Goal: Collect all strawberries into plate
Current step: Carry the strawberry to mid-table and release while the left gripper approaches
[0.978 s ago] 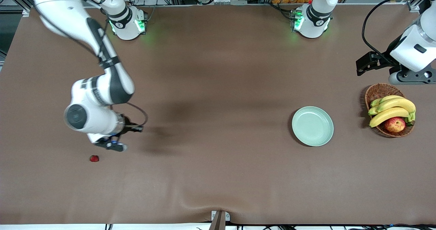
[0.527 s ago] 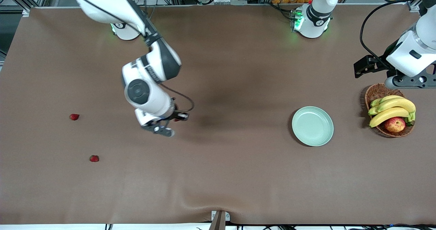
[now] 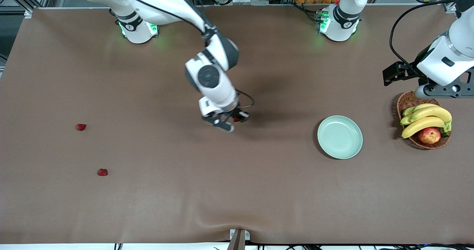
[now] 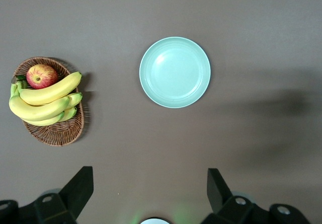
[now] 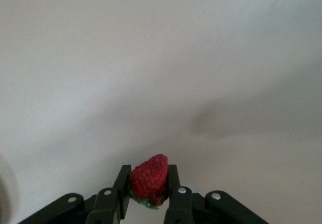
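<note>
The brown table (image 3: 237,190) fills the front view, with the two Franka bases along its 12 o'clock edge. The right arm reaches from its base out over the middle of the table; the left arm waits, raised over the left arm's end of the table.

The wicker basket (image 3: 409,100) sits at about 3 o'clock on the table, holding a bunch of bananas (image 3: 426,118) and an apple (image 3: 429,135). Beside it, toward the table's middle, lies the mint-green plate (image 3: 340,137), with nothing in it yet; the left wrist view shows the plate (image 4: 174,72) and basket (image 4: 50,131) from above.

The left gripper (image 3: 439,90) hangs over the basket's 12 o'clock rim, fingers spread wide apart in its wrist view, holding nothing.

The right gripper (image 3: 231,121) is over bare table near the centre, at roughly 9 o'clock from the plate and well apart from it. Its fingers (image 5: 172,183) are clenched on a carried strawberry (image 5: 149,180), pinched at the sides with its red tip showing past them; in the front view only a red speck (image 3: 236,120) shows.

Two loose strawberries lie at about 9 o'clock on the table, toward the right arm's end: one (image 3: 80,127) farther from the front camera, the other (image 3: 102,172) nearer to it.

The step in hand looks like the carry of the first berry toward the plate. The next move calls for travelling a short way on toward 3 o'clock, lowering, and releasing the berry on the bare table short of the plate.
</note>
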Controlling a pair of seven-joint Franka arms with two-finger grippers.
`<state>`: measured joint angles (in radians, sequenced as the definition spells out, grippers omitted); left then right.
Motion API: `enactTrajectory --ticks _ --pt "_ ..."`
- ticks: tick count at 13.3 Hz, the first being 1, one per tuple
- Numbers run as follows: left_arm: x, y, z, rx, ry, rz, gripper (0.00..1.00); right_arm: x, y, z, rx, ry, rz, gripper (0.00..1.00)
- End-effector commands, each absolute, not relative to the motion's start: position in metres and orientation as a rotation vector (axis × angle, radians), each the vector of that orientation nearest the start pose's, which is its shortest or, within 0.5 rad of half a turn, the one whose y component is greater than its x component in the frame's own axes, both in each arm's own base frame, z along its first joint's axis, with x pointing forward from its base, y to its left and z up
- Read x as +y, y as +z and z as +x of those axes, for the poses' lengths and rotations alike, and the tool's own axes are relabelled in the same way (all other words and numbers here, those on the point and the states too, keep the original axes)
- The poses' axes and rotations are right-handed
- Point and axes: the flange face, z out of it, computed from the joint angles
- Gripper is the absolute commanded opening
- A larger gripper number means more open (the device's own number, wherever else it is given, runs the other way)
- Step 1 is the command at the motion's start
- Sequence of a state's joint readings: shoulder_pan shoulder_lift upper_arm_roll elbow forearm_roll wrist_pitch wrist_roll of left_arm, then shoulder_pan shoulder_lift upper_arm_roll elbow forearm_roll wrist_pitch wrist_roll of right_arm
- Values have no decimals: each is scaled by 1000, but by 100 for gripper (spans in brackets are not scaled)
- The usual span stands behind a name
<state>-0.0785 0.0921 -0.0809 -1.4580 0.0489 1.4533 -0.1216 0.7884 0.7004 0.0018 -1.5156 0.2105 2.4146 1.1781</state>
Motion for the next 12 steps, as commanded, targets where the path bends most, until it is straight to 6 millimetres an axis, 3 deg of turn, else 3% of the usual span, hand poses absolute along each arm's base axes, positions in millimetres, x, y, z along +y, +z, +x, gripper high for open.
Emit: enactTrajectory --ticks 1,3,5,7,8,9,10,12 --pt "-86 612 571 57 129 -3112 100 568 246 486 841 -8 -2699 0" --pt "-92 601 578 68 143 -3122 100 584 224 472 848 -18 -2692 0" --pt "-108 586 581 109 183 -3116 100 582 202 474 847 -26 -2719 0" --pt "-127 577 579 143 209 -3109 100 577 195 480 831 -60 -2743 0" --pt "-140 566 578 154 241 -3101 100 575 198 483 831 -69 -2744 30" --pt "-156 557 574 159 262 -3090 100 572 201 486 837 -73 -2740 85" --pt "-170 544 573 145 290 -3080 100 567 206 494 842 -106 -2741 100" --pt "-203 516 573 156 313 -3065 100 563 227 503 830 -144 -2731 100"
